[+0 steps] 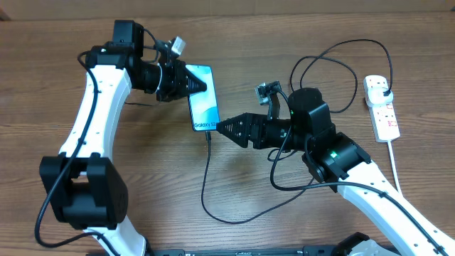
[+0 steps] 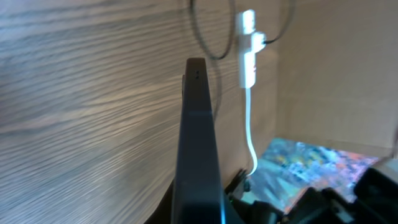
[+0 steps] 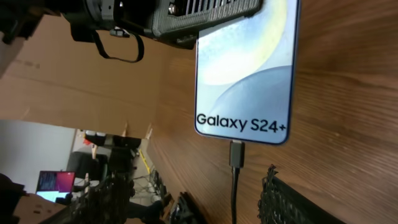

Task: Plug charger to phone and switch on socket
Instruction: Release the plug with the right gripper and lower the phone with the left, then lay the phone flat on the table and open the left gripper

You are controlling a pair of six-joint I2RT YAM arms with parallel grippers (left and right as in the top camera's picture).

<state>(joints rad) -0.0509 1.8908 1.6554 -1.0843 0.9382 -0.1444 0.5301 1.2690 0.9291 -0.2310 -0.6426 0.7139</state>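
read: "Galaxy S24+" | lettering: black | on: phone (image 3: 249, 68) screen, along one short edge

Consists of glossy white moulded arm links (image 1: 96, 107), boxy black joint housings (image 1: 82, 192), looping thin black cables (image 1: 40, 217), plus a small green indicator light (image 1: 331, 153).

A robotics lab or test room. A wood-grain desk (image 1: 284, 28) carries two white-and-black robot arms, the left arm (image 1: 96, 107) and the right arm (image 1: 384, 199), each mounted at the desk's near edge, with black wiring looped around its wrist. A plain brown cardboard panel (image 3: 93, 87) stands at the desk's edge. Beyond the desk, in the right wrist view, a white-walled room holds a lit computer monitor (image 3: 50, 182) and dark, cluttered equipment, too blurred to name. Nothing domestic shows, mostly machines, cables and work surfaces, with a phone and a colourful patterned item.
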